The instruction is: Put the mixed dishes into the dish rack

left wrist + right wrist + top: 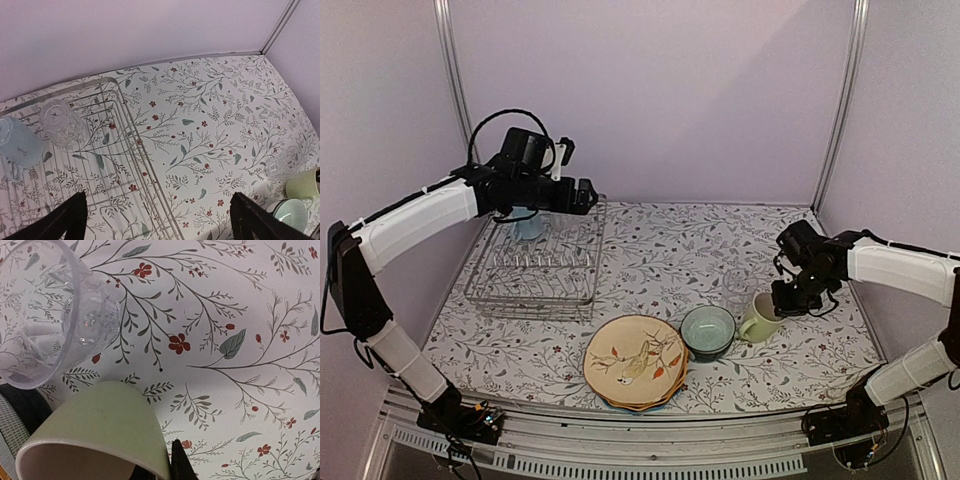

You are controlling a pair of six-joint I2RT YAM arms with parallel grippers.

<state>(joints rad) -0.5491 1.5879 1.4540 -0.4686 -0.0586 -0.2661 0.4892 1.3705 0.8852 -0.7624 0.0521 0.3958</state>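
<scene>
The dish rack (535, 268) stands at the far left and holds a light blue mug (530, 228) and a clear glass (62, 122). My left gripper (588, 195) hovers over the rack's far right corner, open and empty, with its fingers (75, 217) wide apart. My right gripper (788, 300) is shut on the rim of the pale yellow-green mug (758, 318), with one finger (177, 462) outside the wall. A second clear glass (735, 290) stands just behind that mug. A teal bowl (708, 332) sits to its left. The tan bird-patterned plate (635, 362) tops a stack at the front.
The rack wires (120, 95) run under the left gripper in the left wrist view. The floral table cover (670, 250) lies between the rack and the dishes. Purple walls and metal posts (840, 100) close in the back and sides.
</scene>
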